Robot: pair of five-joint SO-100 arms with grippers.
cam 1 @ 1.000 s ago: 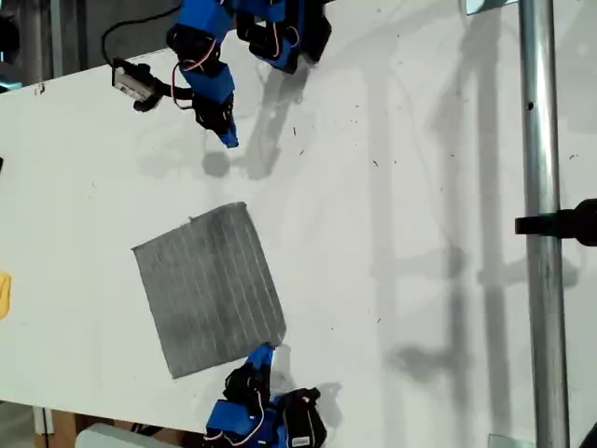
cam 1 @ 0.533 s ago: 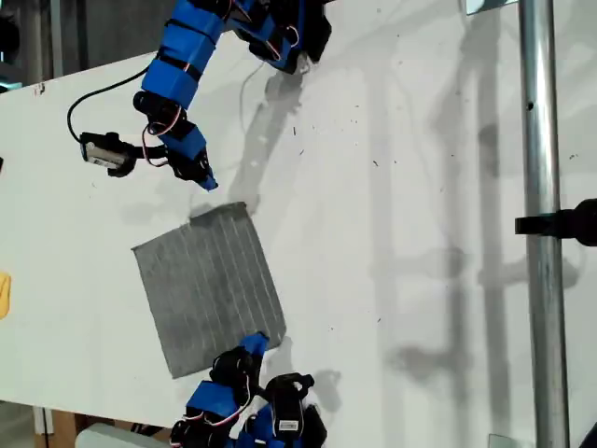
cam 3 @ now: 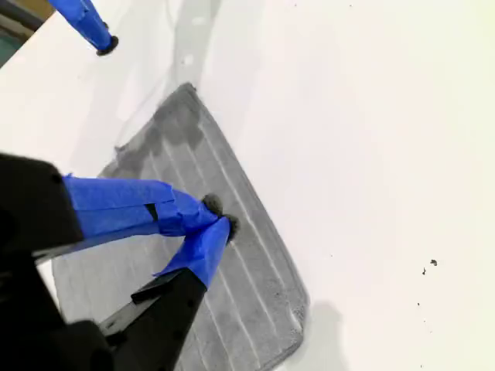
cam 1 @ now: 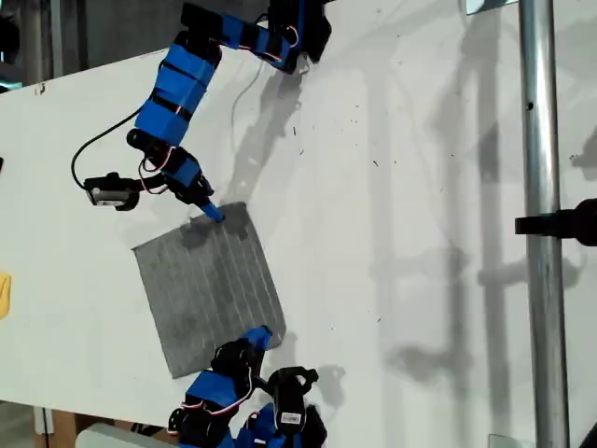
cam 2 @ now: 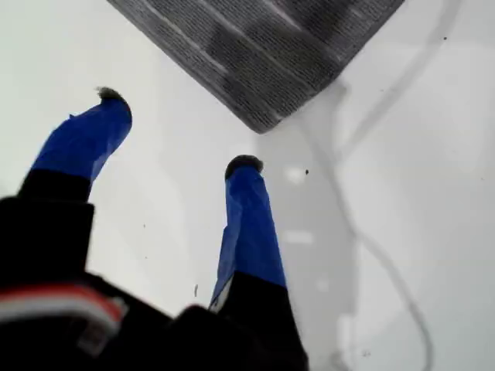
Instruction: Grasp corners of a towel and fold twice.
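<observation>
Item: towel, dark grey with fine pale stripes. Location: lower left of centre in the exterior view, flat on the white tabletop.

Condition: spread in a single layer, four corners out, no crease visible. Neither fold made, as judged from the lie of the cloth; both folds left, and no corner lifted.

Orientation: roughly square, so no marked long axis. Set askew to the frame; stripes run from upper to lower frame, leaning toward the lower right, parallel to the edge between the upper corner and the lower right corner.

My first gripper: jaws apart, nothing between them, aimed at a corner just ahead; in the exterior view at the towel's upper corner.

My second gripper: tips together over the cloth close to one edge, near the lower right corner in the exterior view. No cloth is pinched.
</observation>
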